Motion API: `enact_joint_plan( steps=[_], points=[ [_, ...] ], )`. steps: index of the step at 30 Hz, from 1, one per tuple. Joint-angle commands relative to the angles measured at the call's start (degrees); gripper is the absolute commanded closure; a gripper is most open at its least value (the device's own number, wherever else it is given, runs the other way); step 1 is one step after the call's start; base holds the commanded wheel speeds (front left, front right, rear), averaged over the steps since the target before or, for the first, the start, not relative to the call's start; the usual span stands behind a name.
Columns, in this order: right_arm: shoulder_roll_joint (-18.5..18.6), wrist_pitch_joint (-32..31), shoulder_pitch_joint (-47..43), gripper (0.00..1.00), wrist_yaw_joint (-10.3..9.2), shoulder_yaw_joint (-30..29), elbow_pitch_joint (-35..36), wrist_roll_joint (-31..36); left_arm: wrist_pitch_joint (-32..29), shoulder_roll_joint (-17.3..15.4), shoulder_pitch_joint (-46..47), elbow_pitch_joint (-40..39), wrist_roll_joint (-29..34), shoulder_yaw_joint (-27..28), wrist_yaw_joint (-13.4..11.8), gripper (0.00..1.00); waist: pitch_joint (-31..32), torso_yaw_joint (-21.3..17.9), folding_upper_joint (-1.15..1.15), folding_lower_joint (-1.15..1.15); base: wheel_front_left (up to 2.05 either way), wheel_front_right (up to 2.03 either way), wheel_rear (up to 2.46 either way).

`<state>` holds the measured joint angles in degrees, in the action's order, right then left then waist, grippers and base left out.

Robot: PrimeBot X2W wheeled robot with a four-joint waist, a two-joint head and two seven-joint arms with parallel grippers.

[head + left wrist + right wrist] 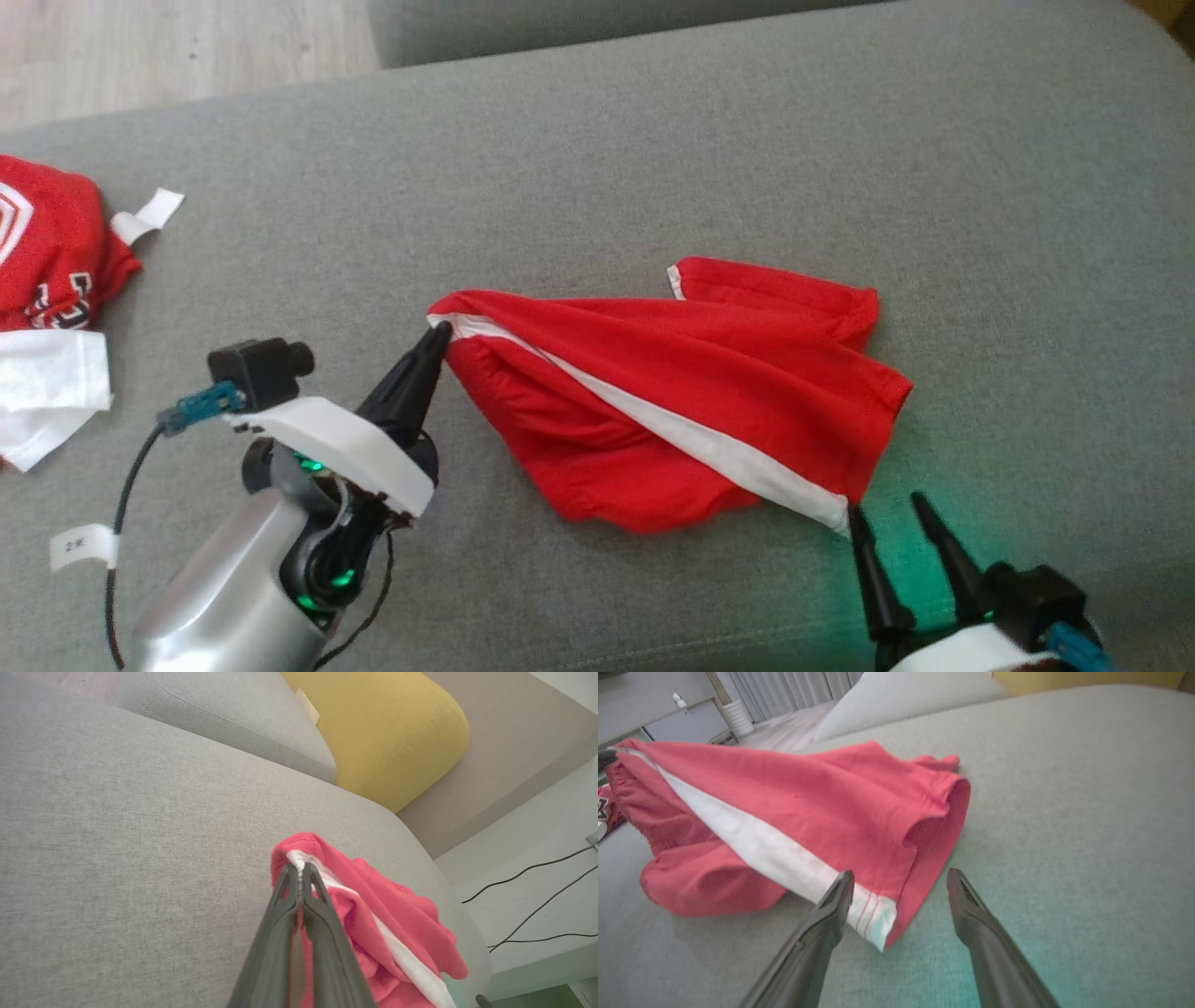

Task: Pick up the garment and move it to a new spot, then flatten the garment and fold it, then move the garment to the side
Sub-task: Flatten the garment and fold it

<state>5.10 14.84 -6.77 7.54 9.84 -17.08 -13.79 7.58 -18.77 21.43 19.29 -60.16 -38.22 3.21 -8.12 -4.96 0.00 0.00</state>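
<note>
**Entry: red garment, white side stripe, hazards at the stretch-out stage**

- Location: garment (691, 392) lies bunched mid-cushion on the grey sofa seat (653, 140), well apart from the far edge.
- Left pincer (437, 334): pressed together on the waistband corner where the stripe begins. The bite looks shallow, so your pull may slide it off.
- Right pincer (887, 506): spread, empty, one finger just beside the stripe's hem end.
- Risk: if you close there, you may catch a single layer, or upholstery with it. The lower leg would then stay crumpled and crease once flattened.
- Risk: red-and-white clothes (47, 280) sit at the seat's left edge. Dragging the garment that way could snag them.
</note>
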Motion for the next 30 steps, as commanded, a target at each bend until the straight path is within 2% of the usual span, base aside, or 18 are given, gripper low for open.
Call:
enact_joint_plan(
  steps=[1,7,15,30],
  points=[
    [1.43,0.16,-0.21,0.0,-0.05,2.37,0.66,-0.75,0.93,-2.03,2.4,-1.16,0.26,2.73,0.5,1.0,-0.73,-0.4,0.0,0.0,0.0,0.0,0.0],
    [3.25,0.16,1.8,0.0,-0.05,8.78,-0.64,-6.02,1.48,-2.61,3.34,-0.5,0.24,3.33,0.86,1.0,-1.96,-0.96,0.0,0.0,0.0,0.0,0.0],
    [5.36,0.16,4.1,0.0,-0.05,13.35,-3.15,-11.13,0.77,-2.17,5.05,0.2,0.99,2.31,1.13,1.0,-2.5,0.23,0.0,0.0,0.0,0.0,0.0],
    [8.83,0.16,5.51,0.0,-0.05,20.39,0.73,-20.77,1.08,-2.07,6.43,1.61,1.05,2.15,1.5,1.0,-2.34,1.47,0.0,0.0,0.0,0.0,0.0]
  ],
)
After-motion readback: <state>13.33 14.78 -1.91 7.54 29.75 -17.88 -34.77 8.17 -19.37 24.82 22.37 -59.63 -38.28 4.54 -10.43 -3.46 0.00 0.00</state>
